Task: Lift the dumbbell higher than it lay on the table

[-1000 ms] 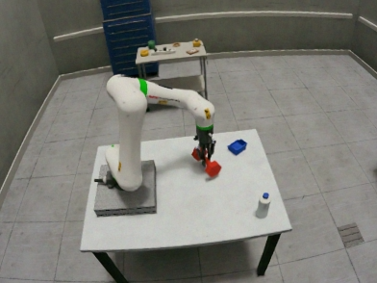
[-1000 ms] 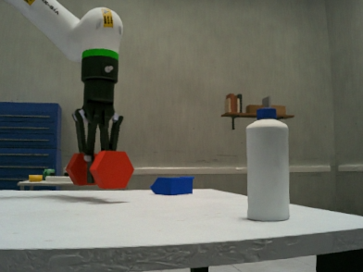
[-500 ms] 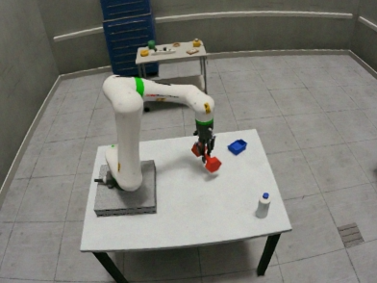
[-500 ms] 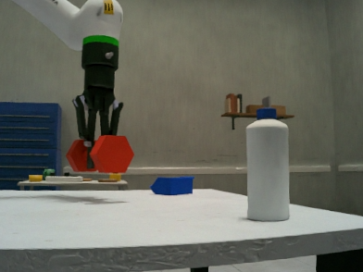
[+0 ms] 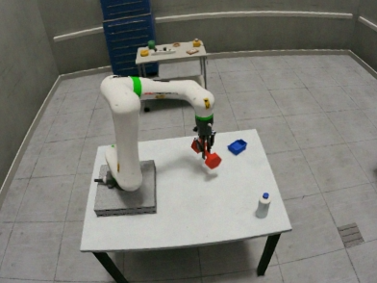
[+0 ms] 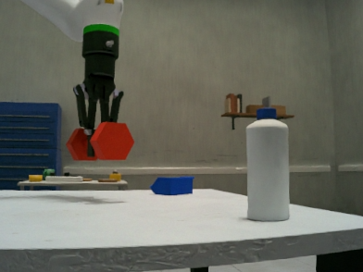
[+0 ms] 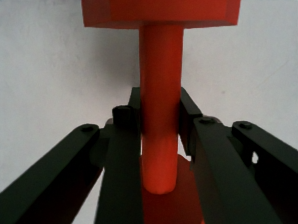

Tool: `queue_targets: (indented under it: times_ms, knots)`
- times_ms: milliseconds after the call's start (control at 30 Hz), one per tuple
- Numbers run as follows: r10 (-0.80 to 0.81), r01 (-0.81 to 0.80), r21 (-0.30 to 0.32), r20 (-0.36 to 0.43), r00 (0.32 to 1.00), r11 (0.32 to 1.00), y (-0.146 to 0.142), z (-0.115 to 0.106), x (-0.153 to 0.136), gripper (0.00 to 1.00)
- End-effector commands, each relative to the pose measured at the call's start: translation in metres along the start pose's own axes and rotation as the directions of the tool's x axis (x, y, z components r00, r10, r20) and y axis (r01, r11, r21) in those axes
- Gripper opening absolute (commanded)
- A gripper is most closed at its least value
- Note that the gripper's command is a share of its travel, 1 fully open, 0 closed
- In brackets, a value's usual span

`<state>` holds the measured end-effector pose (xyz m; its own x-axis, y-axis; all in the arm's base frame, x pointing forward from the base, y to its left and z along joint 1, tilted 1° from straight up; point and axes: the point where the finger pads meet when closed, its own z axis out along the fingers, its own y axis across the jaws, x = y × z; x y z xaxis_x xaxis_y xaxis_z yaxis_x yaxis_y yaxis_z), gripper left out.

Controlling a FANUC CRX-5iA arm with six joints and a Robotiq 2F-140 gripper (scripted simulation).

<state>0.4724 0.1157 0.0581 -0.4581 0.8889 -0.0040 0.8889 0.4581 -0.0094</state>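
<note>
Hand (image 6: 98, 135) closed on the bar of the red dumbbell (image 6: 111, 141), fingers pinching either side of the bar, nearly closed. Dumbbell held in the air, well above the white surface (image 6: 139, 217), both hexagonal ends off it, shadow beneath. Blue bin (image 6: 172, 185) resting on the surface behind; white bottle (image 6: 268, 168) with blue cap standing well apart, near the front edge.

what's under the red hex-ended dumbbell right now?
Air, then the white table top bearing its faint shadow; the red hex-ended dumbbell hangs off the surface, its bar clamped in the black gripper. From the wrist view, the dumbbell and fingers cover the table directly below.
</note>
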Motion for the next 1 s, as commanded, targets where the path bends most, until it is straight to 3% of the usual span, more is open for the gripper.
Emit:
queue_targets:
  times_ms: [0,967]
  knots:
    - [0.0,0.0,-0.002,0.001,1.0,1.0,0.0006,-0.0049,-0.0002,0.1]
    - [0.0,0.0,-0.002,0.001,1.0,1.0,0.0003,-0.0138,-0.0002,0.1]
